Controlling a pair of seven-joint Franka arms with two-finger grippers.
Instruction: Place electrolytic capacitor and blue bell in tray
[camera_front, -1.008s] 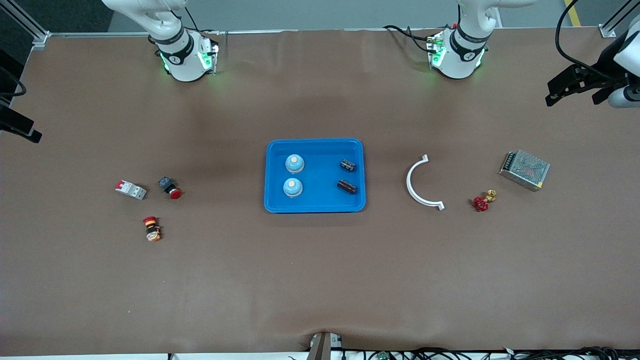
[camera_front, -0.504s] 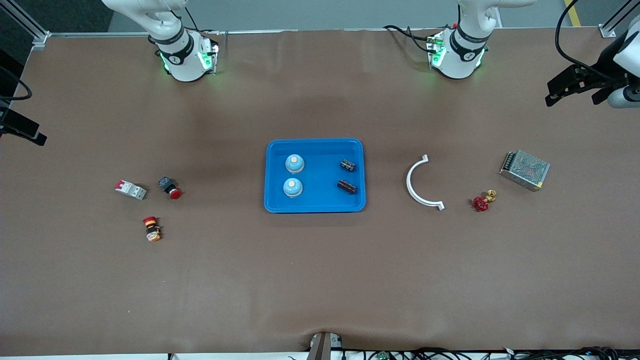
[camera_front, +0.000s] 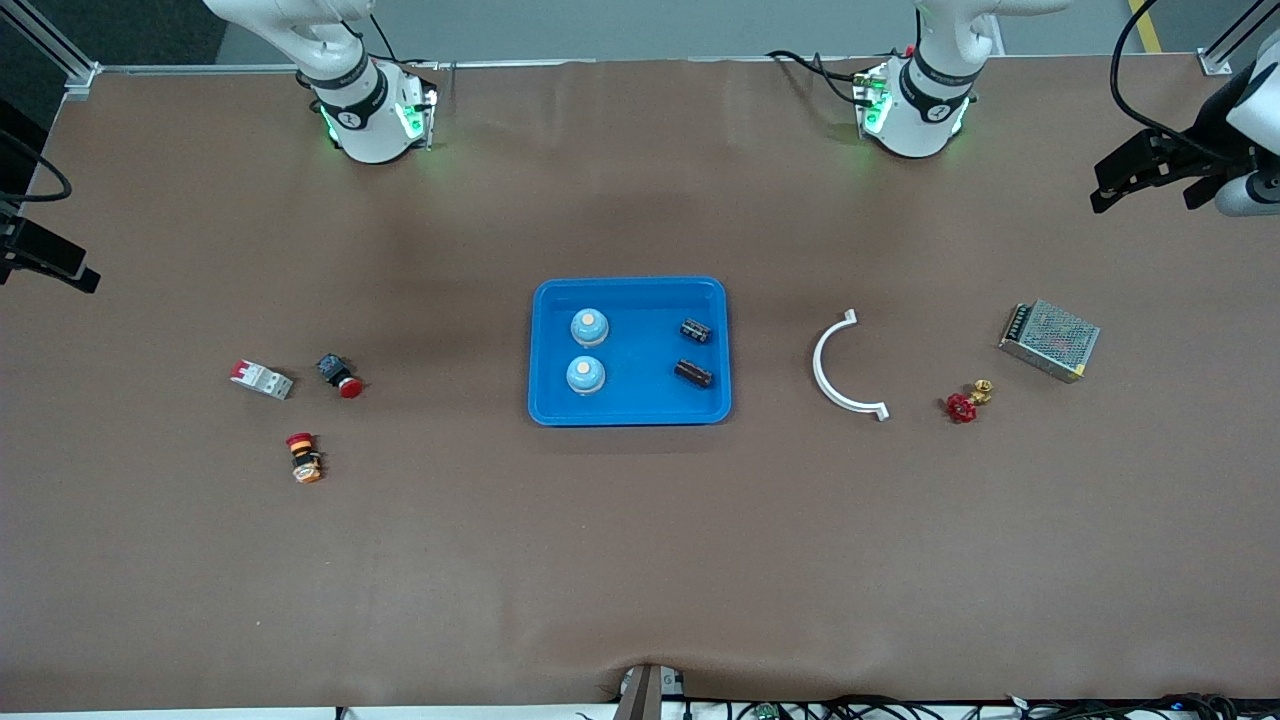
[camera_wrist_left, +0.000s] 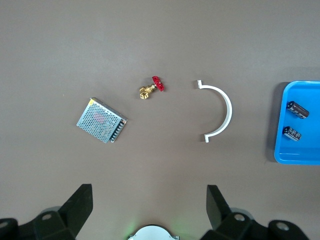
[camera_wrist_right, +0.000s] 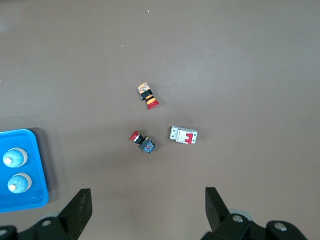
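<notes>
The blue tray (camera_front: 640, 402) lies mid-table. In it stand two blue bells (camera_front: 589, 326) (camera_front: 586, 374) toward the right arm's end and lie two dark electrolytic capacitors (camera_front: 696, 330) (camera_front: 693, 373) toward the left arm's end. The left wrist view shows the tray's edge (camera_wrist_left: 300, 152) and both capacitors (camera_wrist_left: 298, 109). The right wrist view shows the tray's corner (camera_wrist_right: 36, 172) and both bells (camera_wrist_right: 14, 158). My left gripper (camera_wrist_left: 149, 200) hangs open and empty high over the left arm's end. My right gripper (camera_wrist_right: 147, 200) hangs open and empty high over the right arm's end.
A white curved bracket (camera_front: 840, 365), a red-handled brass valve (camera_front: 964, 403) and a mesh power supply (camera_front: 1050, 340) lie toward the left arm's end. A circuit breaker (camera_front: 262, 379), a red push button (camera_front: 342, 378) and an emergency-stop button (camera_front: 303, 459) lie toward the right arm's end.
The right gripper has drifted slightly at the edge of the front view. Nothing on the table has moved.
</notes>
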